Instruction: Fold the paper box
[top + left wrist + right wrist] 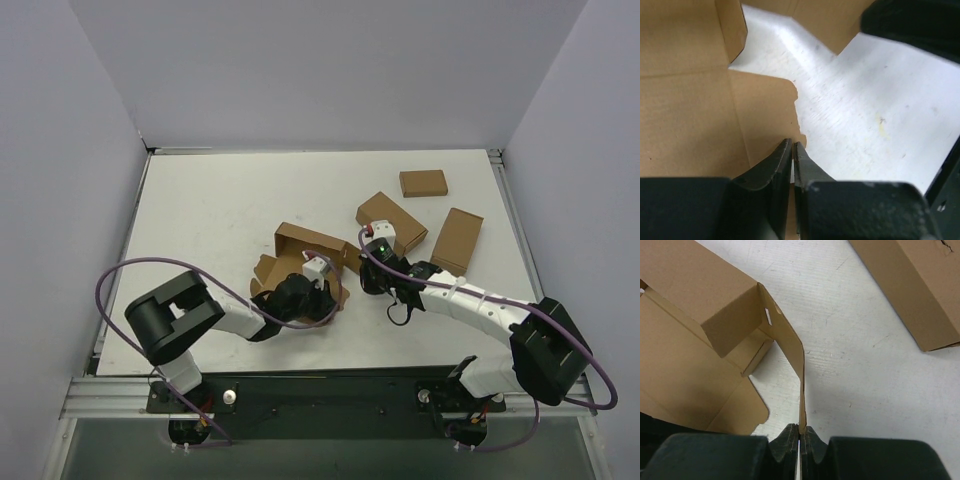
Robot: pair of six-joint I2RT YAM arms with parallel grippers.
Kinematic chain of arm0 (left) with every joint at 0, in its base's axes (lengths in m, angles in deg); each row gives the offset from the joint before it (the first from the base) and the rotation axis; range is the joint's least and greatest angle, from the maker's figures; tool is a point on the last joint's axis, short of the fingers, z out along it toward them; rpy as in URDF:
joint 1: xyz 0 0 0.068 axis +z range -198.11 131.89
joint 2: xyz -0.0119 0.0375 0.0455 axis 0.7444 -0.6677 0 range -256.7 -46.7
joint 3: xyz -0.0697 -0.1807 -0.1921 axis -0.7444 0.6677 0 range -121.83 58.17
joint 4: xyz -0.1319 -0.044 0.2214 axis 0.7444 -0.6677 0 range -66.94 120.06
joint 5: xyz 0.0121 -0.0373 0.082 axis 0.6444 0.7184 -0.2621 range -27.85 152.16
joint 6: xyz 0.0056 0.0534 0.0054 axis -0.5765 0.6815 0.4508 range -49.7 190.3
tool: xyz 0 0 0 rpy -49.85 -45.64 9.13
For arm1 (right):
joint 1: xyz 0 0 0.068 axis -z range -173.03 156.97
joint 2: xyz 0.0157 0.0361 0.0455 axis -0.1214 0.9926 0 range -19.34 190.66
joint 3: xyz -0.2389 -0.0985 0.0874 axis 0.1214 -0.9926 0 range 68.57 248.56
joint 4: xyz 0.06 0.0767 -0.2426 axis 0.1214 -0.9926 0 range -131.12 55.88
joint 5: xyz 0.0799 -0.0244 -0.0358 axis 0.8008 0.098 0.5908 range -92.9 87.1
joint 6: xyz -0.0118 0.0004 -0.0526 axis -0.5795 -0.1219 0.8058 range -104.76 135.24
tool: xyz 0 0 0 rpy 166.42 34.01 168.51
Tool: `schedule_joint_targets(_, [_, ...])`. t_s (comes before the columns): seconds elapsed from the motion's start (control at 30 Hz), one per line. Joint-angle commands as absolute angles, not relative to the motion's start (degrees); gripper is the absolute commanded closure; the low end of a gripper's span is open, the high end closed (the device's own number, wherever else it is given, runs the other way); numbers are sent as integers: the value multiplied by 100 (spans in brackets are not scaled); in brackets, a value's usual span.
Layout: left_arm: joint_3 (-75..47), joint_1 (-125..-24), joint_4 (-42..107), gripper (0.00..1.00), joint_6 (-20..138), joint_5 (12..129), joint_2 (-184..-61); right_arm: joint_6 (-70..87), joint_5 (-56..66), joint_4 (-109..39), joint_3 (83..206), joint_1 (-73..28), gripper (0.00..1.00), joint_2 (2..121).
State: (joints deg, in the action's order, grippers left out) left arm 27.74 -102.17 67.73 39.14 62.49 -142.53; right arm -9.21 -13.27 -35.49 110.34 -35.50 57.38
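Observation:
The paper box (300,242) lies partly folded at the table's middle, with one wall raised at its far side. My left gripper (305,295) hangs over its near part. In the left wrist view its jaws (792,145) stand almost together, leaving a thin slit. They sit at the ragged edge of a rounded flap (765,115) that lies face-on behind them, and no cardboard shows between them. My right gripper (358,268) is at the box's right side. In its wrist view the jaws (800,429) are shut on the edge of an upright side flap (790,345).
Three small ready-made brown boxes lie at the right rear: one far back (423,183), one nearer the middle (392,222), one to the right (456,240). One of them fills the right wrist view's top corner (920,285). White walls enclose the table.

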Motion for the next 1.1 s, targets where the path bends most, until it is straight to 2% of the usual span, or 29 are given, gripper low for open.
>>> schedule_joint_targets(0.0, [2917,-10242,7646,85,3743,6435,-14671,-1121,-1301,-3816,11418,-3583,100,5756])
schedule_joint_targets(0.1, [2926,-10304,8007,91,3734,6593,-14917,-1357,-1309,-3974,11567,-3662,100,5782])
schedule_joint_targets(0.6, [2996,-10506,8780,94,3629,6839,-15155,-2580,-1476,-3887,11506,-4181,100,6608])
schedule_joint_targets(0.8, [2926,-10489,8615,94,3743,6822,-14962,-2739,-1652,-3913,11462,-4242,100,6591])
schedule_joint_targets(0.93, [2715,-10471,7669,84,3970,6761,-14087,-2721,-1784,-4010,11479,-4242,100,6547])
schedule_joint_targets(1.07, [2487,-10480,6244,65,4340,6498,-12986,-2695,-1889,-4080,11497,-4260,100,6433])
